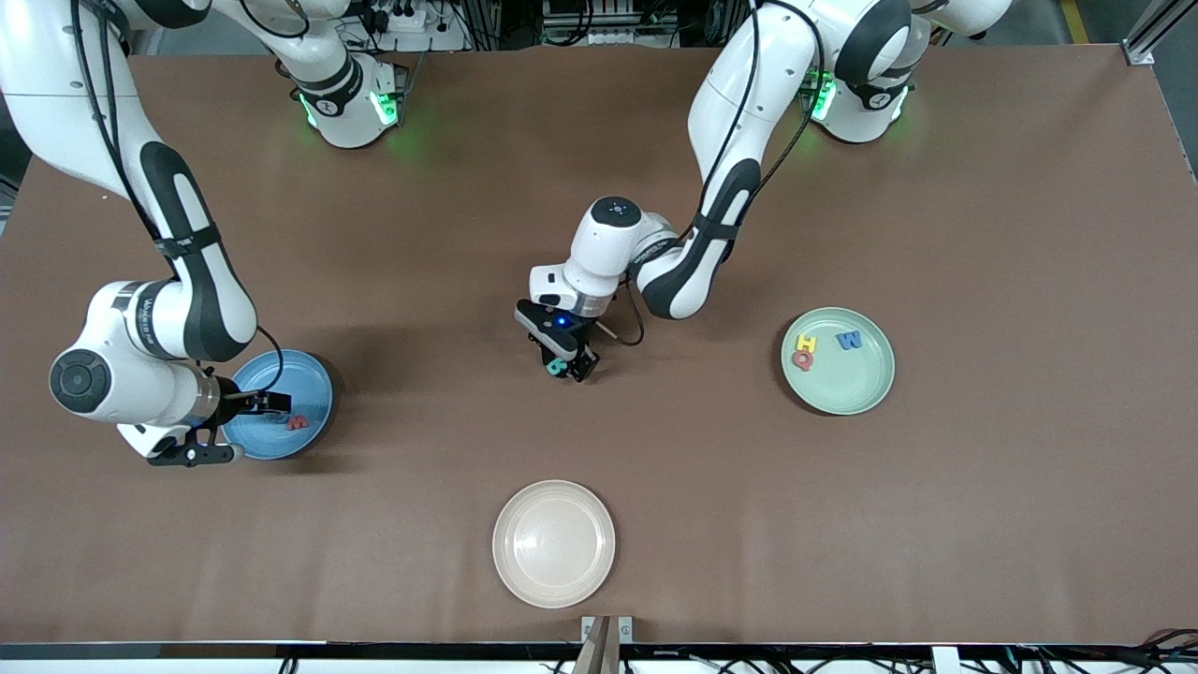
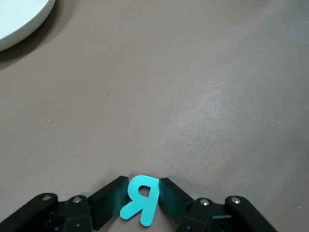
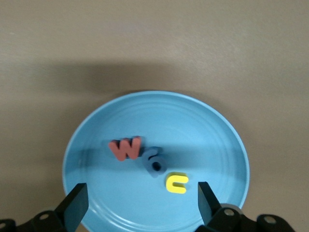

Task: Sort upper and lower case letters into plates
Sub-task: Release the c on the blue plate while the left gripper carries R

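My left gripper (image 1: 564, 367) is low over the middle of the table, shut on a teal letter (image 2: 141, 199) shaped like an R, pinched between both fingers. My right gripper (image 3: 141, 203) hangs open over the blue plate (image 3: 203, 135), nothing between its fingers. In that plate (image 1: 304, 379) lie a salmon-red w (image 3: 125, 148), a blue letter (image 3: 155, 164) and a yellow c (image 3: 176, 183). The mint green plate (image 1: 866, 379), toward the left arm's end, holds a yellow H (image 1: 806, 344), a red letter (image 1: 803, 359) and a blue W (image 1: 849, 340).
A cream-white plate (image 1: 554, 543) with nothing in it sits near the front edge, nearer the camera than my left gripper. A pale plate's rim (image 2: 19, 24) shows at the corner of the left wrist view. Brown tabletop lies bare between the plates.
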You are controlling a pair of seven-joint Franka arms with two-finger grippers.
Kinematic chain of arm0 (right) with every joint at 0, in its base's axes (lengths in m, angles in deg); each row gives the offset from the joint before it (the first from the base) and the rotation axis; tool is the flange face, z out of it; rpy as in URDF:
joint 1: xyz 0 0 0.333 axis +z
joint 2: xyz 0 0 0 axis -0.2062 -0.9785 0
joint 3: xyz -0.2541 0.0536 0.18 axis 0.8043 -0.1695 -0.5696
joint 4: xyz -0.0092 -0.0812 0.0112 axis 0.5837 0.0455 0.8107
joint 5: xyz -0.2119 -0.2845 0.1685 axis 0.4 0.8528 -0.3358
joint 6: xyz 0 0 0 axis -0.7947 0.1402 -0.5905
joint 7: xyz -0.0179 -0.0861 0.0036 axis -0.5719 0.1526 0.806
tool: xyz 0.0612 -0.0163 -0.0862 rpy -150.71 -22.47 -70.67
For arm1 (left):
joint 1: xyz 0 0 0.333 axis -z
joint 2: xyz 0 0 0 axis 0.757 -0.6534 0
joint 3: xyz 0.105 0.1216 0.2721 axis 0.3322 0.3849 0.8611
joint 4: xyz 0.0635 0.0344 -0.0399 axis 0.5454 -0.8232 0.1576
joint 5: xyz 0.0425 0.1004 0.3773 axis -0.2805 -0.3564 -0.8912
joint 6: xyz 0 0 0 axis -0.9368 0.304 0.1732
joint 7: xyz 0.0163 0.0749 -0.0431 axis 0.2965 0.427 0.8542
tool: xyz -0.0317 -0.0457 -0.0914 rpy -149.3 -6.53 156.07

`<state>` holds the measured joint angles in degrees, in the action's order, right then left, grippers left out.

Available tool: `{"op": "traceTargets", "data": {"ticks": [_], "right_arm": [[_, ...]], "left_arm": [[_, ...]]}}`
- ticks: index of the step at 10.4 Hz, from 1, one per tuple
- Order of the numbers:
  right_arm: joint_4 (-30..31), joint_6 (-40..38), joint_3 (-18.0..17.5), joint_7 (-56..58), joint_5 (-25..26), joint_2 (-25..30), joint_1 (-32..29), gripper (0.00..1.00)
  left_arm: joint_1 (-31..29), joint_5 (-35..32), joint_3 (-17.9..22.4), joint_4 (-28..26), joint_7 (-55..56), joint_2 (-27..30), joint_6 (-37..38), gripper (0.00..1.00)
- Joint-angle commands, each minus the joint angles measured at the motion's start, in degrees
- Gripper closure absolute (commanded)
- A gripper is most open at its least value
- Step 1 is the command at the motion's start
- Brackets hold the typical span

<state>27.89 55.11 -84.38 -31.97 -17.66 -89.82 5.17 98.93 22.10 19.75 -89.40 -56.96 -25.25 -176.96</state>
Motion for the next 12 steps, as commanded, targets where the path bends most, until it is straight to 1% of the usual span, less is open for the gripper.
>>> {"op": "traceTargets", "data": {"ticks": [1,3,5,6,7,8,9,10,12], "right_arm": [[-1.17,-3.29,-2.45,-0.04,-0.09,1.49,-0.3,0.0],[-1.18,-3.12,-2.9,-0.39,-0.26,1.41,0.14,0.0],[-1.7,-3.64,-2.9,-1.53,-0.96,1.84,1.71,0.0],[-1.62,-3.99,-2.9,-4.32,-1.23,2.54,3.72,0.0],[-1.62,-4.26,-2.9,-8.87,-1.23,3.07,6.01,0.0],[-1.53,-4.26,-2.9,-11.79,-1.23,3.34,8.46,0.0],[-1.53,-4.09,-2.99,-12.6,-1.23,3.43,10.75,0.0],[-1.61,-3.48,-2.9,-12.78,-1.32,3.78,14.25,0.0],[-1.62,0.55,-2.81,-13.31,-5.17,3.69,20.15,0.0]], "left_arm": [[-0.94,-1.64,0.58,0.78,0.24,-0.36,0.38,0.88],[-2.35,-1.82,0.5,0.17,0.15,0.95,2.65,0.91],[-3.06,-1.82,0.06,0.34,-0.38,2.88,9.22,0.91],[-3.41,-1.82,-0.29,0.17,-1.25,4.55,13.78,0.91],[-4.19,-1.04,-0.73,0.25,-4.48,6.66,20.96,0.91],[-6.9,-0.42,-3.69,0.34,-8.95,8.07,26.34,0.91],[-11.71,0.37,-7.81,-0.01,-12.21,9.82,30.57,0.91],[-16.28,0.38,-11.51,0.08,-16.68,11.41,36.7,0.91],[-26.91,0.64,-18.63,-0.19,-25.83,14.31,49.0,0.91]]}}
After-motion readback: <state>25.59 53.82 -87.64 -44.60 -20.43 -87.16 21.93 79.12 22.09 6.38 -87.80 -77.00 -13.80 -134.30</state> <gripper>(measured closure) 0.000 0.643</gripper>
